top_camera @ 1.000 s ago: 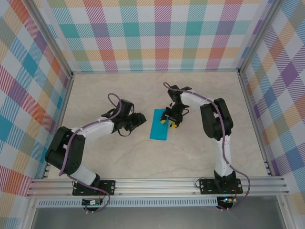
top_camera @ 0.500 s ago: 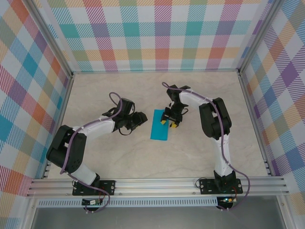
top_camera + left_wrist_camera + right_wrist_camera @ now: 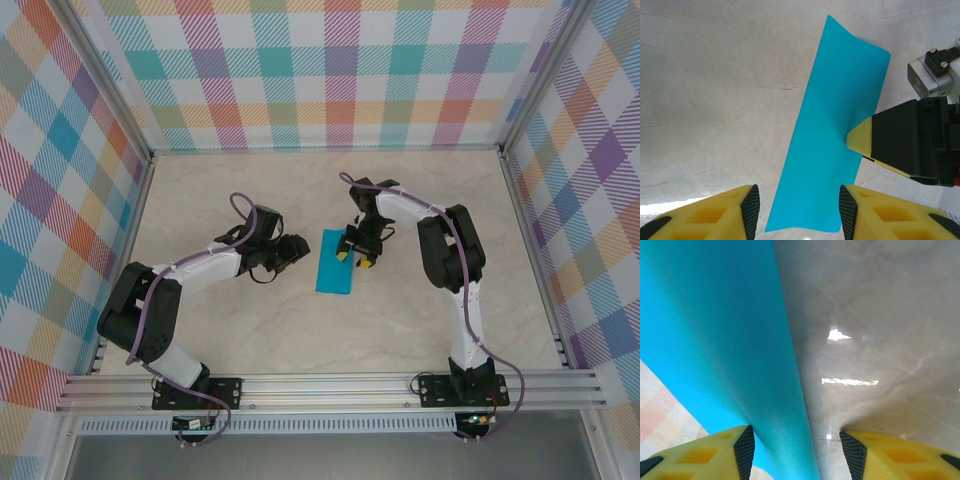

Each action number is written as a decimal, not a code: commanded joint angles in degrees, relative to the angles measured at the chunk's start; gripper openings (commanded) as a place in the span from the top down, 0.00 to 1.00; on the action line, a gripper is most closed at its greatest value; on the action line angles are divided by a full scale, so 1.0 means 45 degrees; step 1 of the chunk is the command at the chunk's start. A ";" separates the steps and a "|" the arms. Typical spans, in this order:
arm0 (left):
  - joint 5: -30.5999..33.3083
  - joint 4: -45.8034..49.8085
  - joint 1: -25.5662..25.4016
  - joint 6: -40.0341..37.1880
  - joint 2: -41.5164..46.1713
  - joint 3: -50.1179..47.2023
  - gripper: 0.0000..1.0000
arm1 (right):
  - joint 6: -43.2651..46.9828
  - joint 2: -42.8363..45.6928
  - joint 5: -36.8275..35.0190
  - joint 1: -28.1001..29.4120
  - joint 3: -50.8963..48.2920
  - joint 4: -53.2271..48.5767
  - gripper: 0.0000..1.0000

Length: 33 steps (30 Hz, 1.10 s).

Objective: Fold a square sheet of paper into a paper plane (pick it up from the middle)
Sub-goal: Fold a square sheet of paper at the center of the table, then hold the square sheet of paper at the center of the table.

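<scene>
The square sheet of paper (image 3: 334,262) is teal-blue and lies on the table as a narrow, long rectangle, apparently folded in half. No paper plane is in view. My left gripper (image 3: 296,249) hovers just left of it, open. In the left wrist view its jaws (image 3: 799,212) stand wide over the paper's (image 3: 835,130) near end. My right gripper (image 3: 353,259) is at the paper's right edge, open. One of its fingertips (image 3: 860,140) touches that edge. In the right wrist view the paper's (image 3: 715,340) long edge runs between the open jaws (image 3: 797,450).
The table (image 3: 250,330) is a pale marble-look surface inside a frame with checked walls (image 3: 330,70). An aluminium rail (image 3: 320,385) runs along the near edge, where both arm bases are bolted.
The left gripper has shifted slightly toward the back. The paper and the right gripper stay almost where they were.
</scene>
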<state>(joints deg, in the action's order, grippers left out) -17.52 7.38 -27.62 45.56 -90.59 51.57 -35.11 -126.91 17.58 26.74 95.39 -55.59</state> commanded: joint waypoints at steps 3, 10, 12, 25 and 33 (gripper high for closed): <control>-0.0189 0.0021 -0.0092 -0.0127 -0.0135 0.0366 0.52 | -0.0215 -0.1209 -0.2138 -0.0216 -0.0776 -0.0351 0.44; -0.0267 -0.0044 -0.0100 -0.0151 -0.0127 0.0317 0.53 | -0.0093 -0.1343 -0.2376 -0.0209 -0.0632 -0.0517 0.46; -0.0320 -0.0149 -0.0113 -0.0144 -0.0153 0.0281 0.53 | 0.0014 -0.1401 -0.2547 -0.0214 -0.0577 -0.0638 0.46; -0.0536 -0.0121 -0.0478 -0.0251 -0.0863 0.0962 0.56 | 0.0147 -0.1607 -0.2756 -0.0201 -0.0610 -0.0641 0.46; -0.0750 0.0013 -0.0961 -0.0071 -0.2524 0.2354 0.89 | 0.0130 -0.1675 -0.2755 -0.0215 -0.0788 -0.0530 0.46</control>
<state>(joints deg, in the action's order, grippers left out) -19.90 7.22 -30.61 45.54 -99.44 59.46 -35.29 -127.79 17.17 26.74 96.47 -56.80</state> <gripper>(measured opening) 0.169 0.535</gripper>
